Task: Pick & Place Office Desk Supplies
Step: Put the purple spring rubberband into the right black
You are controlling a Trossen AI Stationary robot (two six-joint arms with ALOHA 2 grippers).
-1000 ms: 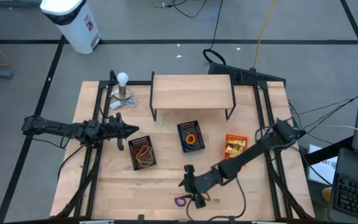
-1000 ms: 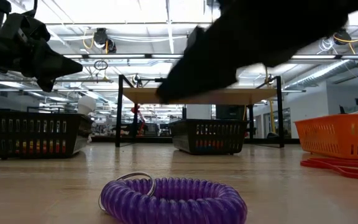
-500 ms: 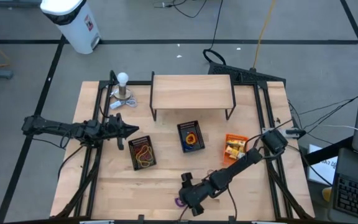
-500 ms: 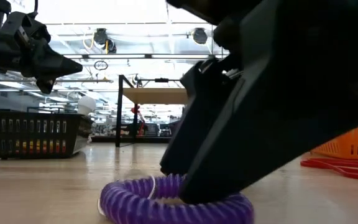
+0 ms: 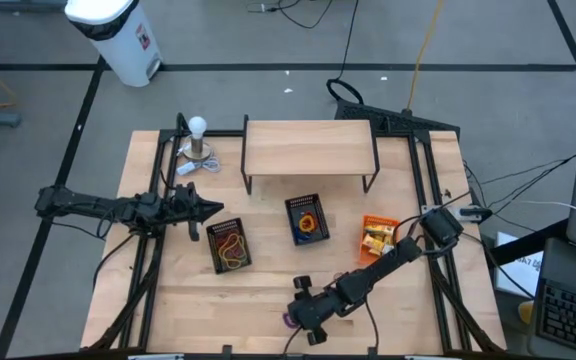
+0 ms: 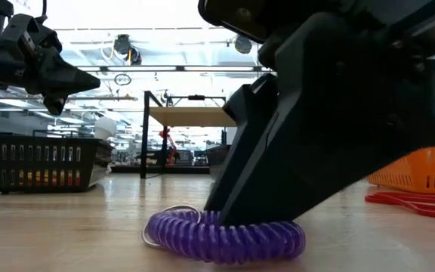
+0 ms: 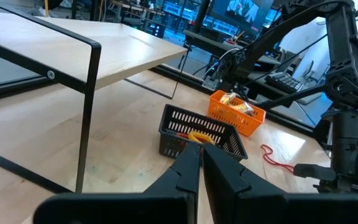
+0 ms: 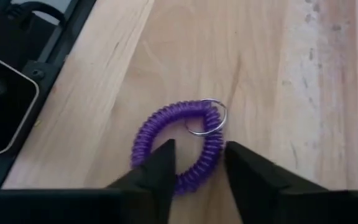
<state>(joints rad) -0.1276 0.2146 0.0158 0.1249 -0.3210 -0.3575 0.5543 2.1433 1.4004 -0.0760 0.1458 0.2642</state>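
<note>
Purple coil loop [image 8: 182, 146] with a metal ring, lying on bare wood at the table's near edge; right gripper [image 8: 197, 163] down over it, fingers part-open astride one side of the coil, not yet clamped. Judged mid-task: this item still to be lifted and binned. Left gripper [image 7: 199, 163], fingers pressed together, holding nothing, hovering at the table's left. Black basket [image 5: 230, 245], centre-left: red and yellow loops inside. Second black basket [image 5: 306, 218], centre: an orange loop inside. Orange basket [image 5: 378, 236], right: yellow packets. Farther back, a wooden shelf [image 5: 308, 148], nothing on top.
</note>
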